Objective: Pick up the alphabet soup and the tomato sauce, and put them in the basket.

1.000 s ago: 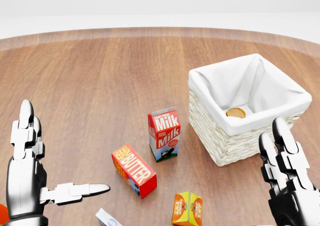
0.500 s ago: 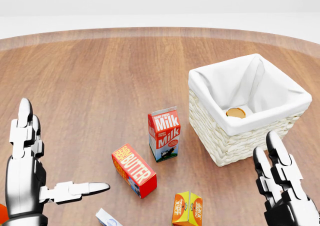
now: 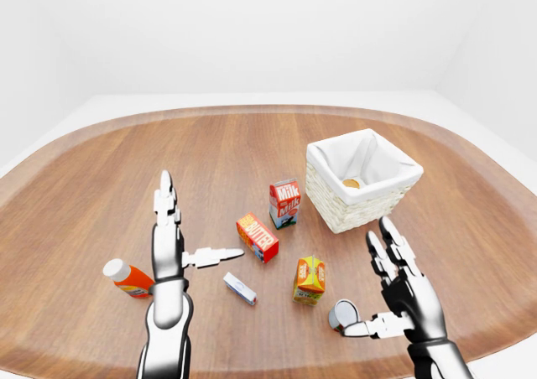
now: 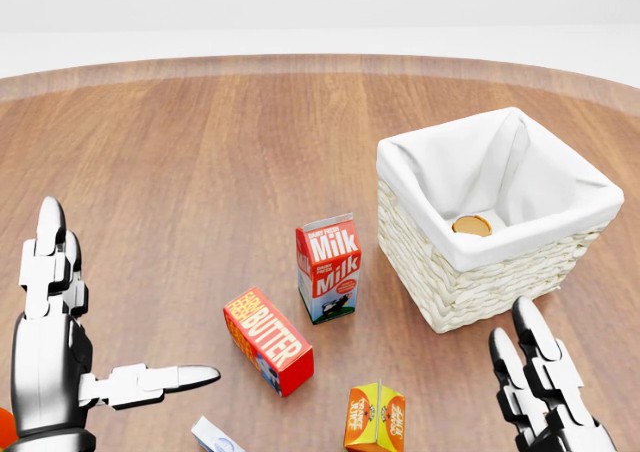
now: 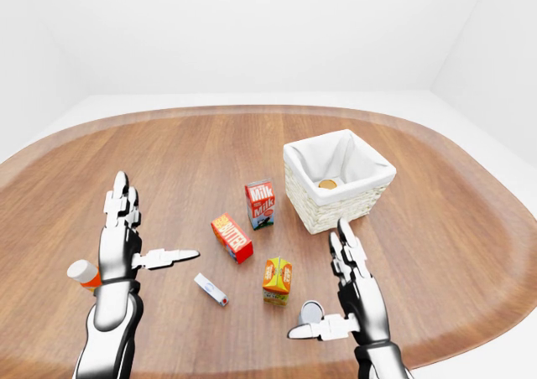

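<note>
One can already lies in the basket [image 4: 470,272], its tan lid [image 4: 471,226] showing low against the white liner; I can't read which of the two it is; the other can [image 3: 342,314] lies on its side on the worktop [image 3: 252,153] near the bottom of the left-eye view, grey end toward me, just beside my right hand [image 3: 403,288], between thumb and palm but not gripped. So I judge the task half done, and the step in hand is the reach for the second can.

My right hand is spread wide, fingers up, thumb pointing left toward the can, holding nothing; my left hand [image 3: 170,243] is likewise open and empty, raised well apart from the can, thumb out to the right.

Around the can: an orange carton [image 3: 310,278] just to its left, a small white box [image 3: 240,288] further left, the butter box [image 4: 267,340] and the milk carton [image 4: 328,268] further back to the left; an orange bottle [image 3: 127,278] lies by my left wrist.

Next I'd lower the right hand, close round the can without nudging it into a roll, then lift and carry it up and over the basket rim.
</note>
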### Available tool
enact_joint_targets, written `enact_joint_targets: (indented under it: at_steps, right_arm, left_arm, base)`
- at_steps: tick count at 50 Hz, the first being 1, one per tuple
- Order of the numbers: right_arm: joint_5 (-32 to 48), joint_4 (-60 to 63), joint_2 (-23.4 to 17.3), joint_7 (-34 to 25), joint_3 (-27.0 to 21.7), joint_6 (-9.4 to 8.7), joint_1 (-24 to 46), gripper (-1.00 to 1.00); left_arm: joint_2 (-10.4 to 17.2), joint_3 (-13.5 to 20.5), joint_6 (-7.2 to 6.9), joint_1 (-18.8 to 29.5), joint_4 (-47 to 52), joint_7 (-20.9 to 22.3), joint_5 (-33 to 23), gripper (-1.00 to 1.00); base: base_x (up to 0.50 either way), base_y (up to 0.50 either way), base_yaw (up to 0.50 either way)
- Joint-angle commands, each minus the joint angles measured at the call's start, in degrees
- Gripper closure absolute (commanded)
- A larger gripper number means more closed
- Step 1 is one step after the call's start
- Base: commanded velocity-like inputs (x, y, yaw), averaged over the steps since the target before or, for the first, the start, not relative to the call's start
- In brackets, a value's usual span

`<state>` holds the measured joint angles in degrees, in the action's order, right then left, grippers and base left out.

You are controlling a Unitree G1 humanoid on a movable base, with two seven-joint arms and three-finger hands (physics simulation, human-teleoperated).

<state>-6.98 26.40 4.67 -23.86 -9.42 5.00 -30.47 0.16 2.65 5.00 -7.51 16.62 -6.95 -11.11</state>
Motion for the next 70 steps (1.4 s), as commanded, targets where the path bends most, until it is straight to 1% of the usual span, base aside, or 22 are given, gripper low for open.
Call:
enact_joint_targets:
  at_steps: [1,3,4,6,8,10,13,14,16,18,35,57,70]
  right_arm:
    - [-0.52,1.47,-0.02,-0.36,0.55,0.00,-1.62,-1.00]
    - [-0.74,-0.44,0.10,-0.83,0.67,0.00,-1.74,-1.00]
    - [-0.77,1.31,-0.01,-0.62,0.74,0.00,-2.12,-1.00]
    - [-0.70,-1.49,0.21,-1.10,0.82,0.00,-2.05,-1.00]
    - [-0.31,1.13,0.12,-0.63,0.82,0.00,-2.50,-1.00]
    - [-0.42,-0.54,0.19,-0.97,0.92,0.00,-2.67,-1.00]
    - [-0.36,1.88,0.10,-0.86,0.52,0.00,-3.30,-1.00]
    - [-0.29,-1.41,0.33,-1.40,0.33,0.00,-2.96,-1.00]
    - [-0.09,-2.23,0.37,-1.56,0.08,0.00,-2.90,-1.00]
    - [0.16,0.38,0.30,-1.28,-0.36,0.00,-3.14,-1.00]
    - [0.43,1.90,1.44,-2.98,-1.05,0.00,-4.00,-1.00]
    - [1.98,-5.27,1.16,-3.36,-1.86,0.00,-3.07,-1.00]
    - [5.16,-9.17,1.01,-2.24,-2.32,0.00,-2.09,-1.00]
  left_arm:
    - [0.00,0.11,0.00,-0.07,0.01,-0.10,0.08,-1.00]
    - [0.01,0.11,0.00,-0.07,-0.11,-0.11,0.04,-1.00]
    - [0.01,0.12,0.00,-0.05,-0.11,-0.09,0.07,-1.00]
    - [0.01,0.13,0.00,-0.10,-0.46,-0.14,0.09,-1.00]
    - [0.01,0.11,0.00,-0.14,-0.44,-0.11,0.07,-1.00]
    - [-0.01,0.10,0.00,-0.15,-0.19,-0.06,0.06,-1.00]
    - [-0.05,0.02,0.00,-0.21,0.11,-0.05,-0.04,-1.00]
    - [-0.07,-0.01,0.00,-0.22,0.34,-0.04,-0.08,-1.00]
    - [-0.05,0.01,0.00,-0.18,0.08,-0.09,-0.06,-1.00]
    - [-0.04,0.05,0.00,-0.15,0.10,-0.09,-0.02,-1.00]
    - [0.01,0.29,0.00,0.25,-0.14,-0.21,0.24,-1.00]
    - [-0.03,0.09,0.00,-0.06,0.32,-0.14,0.00,-1.00]
    - [-0.04,0.00,0.00,-0.14,0.07,-0.17,-0.09,-1.00]
  base:
    - [0.00,0.00,0.00]
    - [0.00,0.00,0.00]
    - [0.00,0.00,0.00]
    - [0.00,0.00,0.00]
    - [0.00,0.00,0.00]
    - [0.00,0.00,0.00]
    - [0.00,0.00,0.00]
    - [0.00,0.00,0.00]
    - [0.00,0.00,0.00]
    - [0.00,0.00,0.00]
    - [0.00,0.00,0.00]
    - [0.00,0.00,0.00]
    - [0.00,0.00,0.00]
